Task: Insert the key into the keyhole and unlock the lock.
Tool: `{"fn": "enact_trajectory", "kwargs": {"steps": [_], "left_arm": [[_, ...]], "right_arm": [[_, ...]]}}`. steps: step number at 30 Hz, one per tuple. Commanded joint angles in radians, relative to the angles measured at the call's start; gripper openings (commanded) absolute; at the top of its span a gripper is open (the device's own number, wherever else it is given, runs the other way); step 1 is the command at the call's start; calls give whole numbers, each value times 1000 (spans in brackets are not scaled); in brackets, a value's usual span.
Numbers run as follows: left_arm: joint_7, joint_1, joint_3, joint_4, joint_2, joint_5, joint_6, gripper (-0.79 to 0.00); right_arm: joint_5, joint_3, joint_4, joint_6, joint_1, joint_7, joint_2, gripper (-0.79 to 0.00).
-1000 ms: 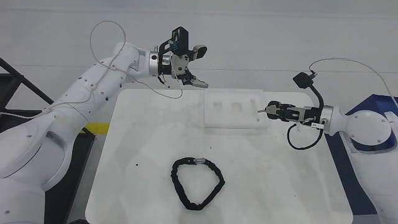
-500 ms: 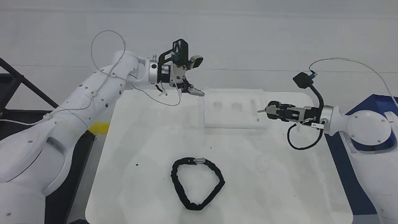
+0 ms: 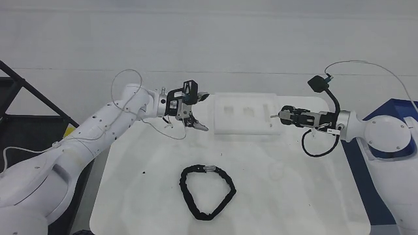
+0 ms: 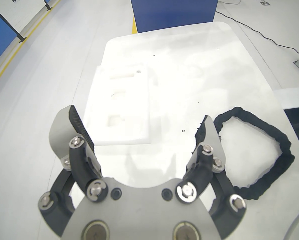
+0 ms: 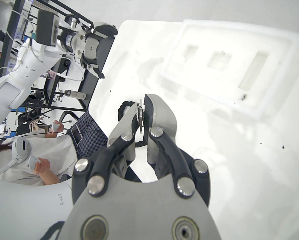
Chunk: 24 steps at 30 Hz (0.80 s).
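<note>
The lock is a black fabric-covered chain loop with a silver cylinder, lying on the white table toward its front. In the left wrist view the chain lies just beyond one finger. My left gripper hangs open and holds nothing, over the table's far left part, beside the foam tray. My right gripper is shut on the small metal key above the right end of the foam tray, the key tip pointing left.
A white foam tray with three recesses sits at the table's far middle, between the two grippers. A blue cabinet stands past the table's end. The table edge runs close behind the tray.
My left arm has swung from beyond the table's far left corner down and inward over the table, beside the foam tray. My right arm and the key have stayed still.
</note>
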Motion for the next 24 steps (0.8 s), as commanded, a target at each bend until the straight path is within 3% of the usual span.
{"fn": "enact_trajectory", "kwargs": {"steps": [1, 10, 17, 24], "left_arm": [[31, 18, -1, -10, 2, 40, -12, 0], [138, 63, 31, -23, -2, 191, -67, 0], [157, 53, 127, -19, -18, 237, -67, 0], [148, 93, 133, -31, -40, 306, -67, 0]], "right_arm": [[0, 0, 0, 0, 0, 0, 0, -785], [0, 0, 0, 0, 0, 0, 0, -785], [0, 0, 0, 0, 0, 0, 0, -785], [0, 0, 0, 0, 0, 0, 0, -785]]}}
